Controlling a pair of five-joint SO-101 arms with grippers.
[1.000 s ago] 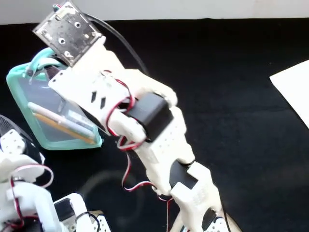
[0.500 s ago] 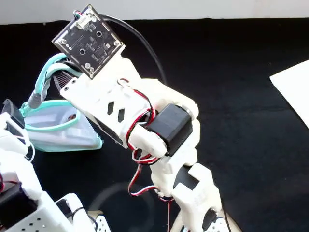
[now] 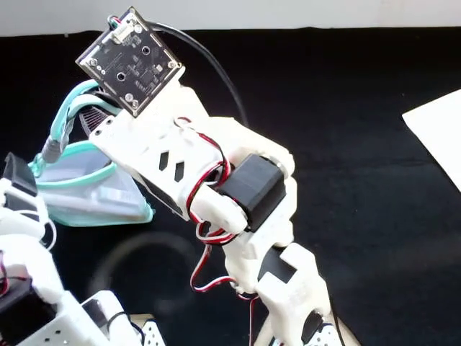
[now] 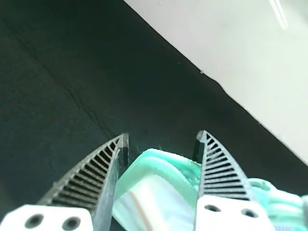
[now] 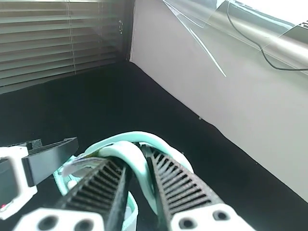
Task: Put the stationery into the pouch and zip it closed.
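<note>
Strong light bleaches the white arm [image 3: 252, 238] and the white sheet [image 3: 441, 133] almost featureless; the black bench [image 3: 360, 86] stays dark and matte, the pouch [image 3: 94, 196] shows pale glare on its clear face, and the blinds [image 5: 43, 43] glow with daylight

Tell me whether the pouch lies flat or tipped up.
Tipped up: the right gripper, shut on the strap, holds one end of the pouch off the table.

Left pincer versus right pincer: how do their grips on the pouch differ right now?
The left pincer stands wide, straddling the pouch at one end; the right pincer is closed narrow. The left brackets the pouch body; the right pinches its teal loop. Both are at the same pouch.
</note>
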